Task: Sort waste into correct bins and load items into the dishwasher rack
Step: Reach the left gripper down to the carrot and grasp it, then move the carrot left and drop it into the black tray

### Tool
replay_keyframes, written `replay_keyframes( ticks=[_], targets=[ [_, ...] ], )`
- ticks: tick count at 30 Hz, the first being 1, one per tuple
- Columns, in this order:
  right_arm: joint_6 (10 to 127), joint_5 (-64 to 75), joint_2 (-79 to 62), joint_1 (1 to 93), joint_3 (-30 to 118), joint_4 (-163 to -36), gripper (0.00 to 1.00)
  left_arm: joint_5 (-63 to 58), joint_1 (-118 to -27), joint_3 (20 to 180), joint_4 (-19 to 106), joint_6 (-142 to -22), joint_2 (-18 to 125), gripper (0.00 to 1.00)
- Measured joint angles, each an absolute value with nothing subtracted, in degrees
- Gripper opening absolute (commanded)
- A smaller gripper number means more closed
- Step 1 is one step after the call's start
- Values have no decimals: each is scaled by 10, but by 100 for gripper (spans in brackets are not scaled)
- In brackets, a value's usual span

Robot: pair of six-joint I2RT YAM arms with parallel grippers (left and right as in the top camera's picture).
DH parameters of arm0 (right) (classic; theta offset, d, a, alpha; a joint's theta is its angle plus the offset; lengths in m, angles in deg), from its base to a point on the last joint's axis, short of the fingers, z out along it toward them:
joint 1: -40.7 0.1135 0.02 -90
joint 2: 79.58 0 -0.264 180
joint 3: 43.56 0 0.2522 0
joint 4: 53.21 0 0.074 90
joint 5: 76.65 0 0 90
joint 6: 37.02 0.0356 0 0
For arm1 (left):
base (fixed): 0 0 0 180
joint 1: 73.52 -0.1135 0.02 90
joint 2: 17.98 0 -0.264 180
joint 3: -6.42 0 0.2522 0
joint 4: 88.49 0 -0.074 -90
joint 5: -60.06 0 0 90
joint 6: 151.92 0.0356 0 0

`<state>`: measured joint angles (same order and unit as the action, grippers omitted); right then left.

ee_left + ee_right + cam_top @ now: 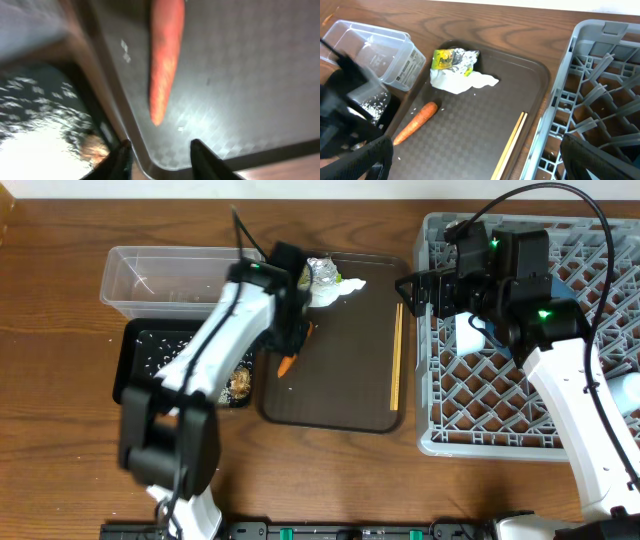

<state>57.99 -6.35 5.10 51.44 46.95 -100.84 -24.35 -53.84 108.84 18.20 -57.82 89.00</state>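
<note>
The work surface is a brown wooden table [60, 280]. At far left stands the clear plastic tub [150, 275], apparently empty. Just in front of it lies the black tray [135, 385], which holds scattered white rice grains [165, 350] and a brown food lump [238, 383] at its right end. The left gripper [160, 155] hangs over the left edge of the dark brown serving tray [340, 370], its jaws parted and empty, the tips just short of the pointed end of the carrot [165, 65]. The carrot lies flat on the serving tray, close to that edge. It should handle as a stiff, fairly light item with a smooth, tapered body that could roll or slip. Take hold across the thicker middle, not the tip. At the far end of the serving tray sit the yellow-green wrapper [441, 60] and crumpled foil [462, 59], touching the white napkin [462, 82]; all three are soft and crushable. The chopsticks [397, 355] lie along the serving tray's right edge. The right gripper [475, 155] is spread wide with nothing in it, at the left rim of the grey dishwasher rack [500, 410].
</note>
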Motion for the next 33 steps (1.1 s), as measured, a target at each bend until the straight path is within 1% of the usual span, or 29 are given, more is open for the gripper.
replay_keyframes(
  ticks=[4, 11, 16, 20, 27, 30, 33],
  targets=[
    [580, -62, 51, 514, 470, -1009, 99, -244, -542, 1096, 231, -586, 869, 57],
    [580, -62, 51, 514, 470, -1017, 99, -244, -535, 1091, 295, -590, 940, 65],
    [580, -62, 51, 514, 470, -1019, 99, -243, -530, 1083, 311, -590, 999, 66],
    [580, -62, 51, 514, 470, -1020, 99, -243, -527, 1080, 319, -590, 1016, 65],
    [580, -62, 51, 514, 470, -1022, 99, -243, -527, 1080, 343, -590, 1040, 48],
    [580, -62, 51, 514, 470, -1023, 99, -245, -527, 1081, 344, -592, 1045, 33],
    [580, -62, 51, 514, 470, -1023, 99, -245, -527, 1081, 343, -590, 1045, 30]
  ],
)
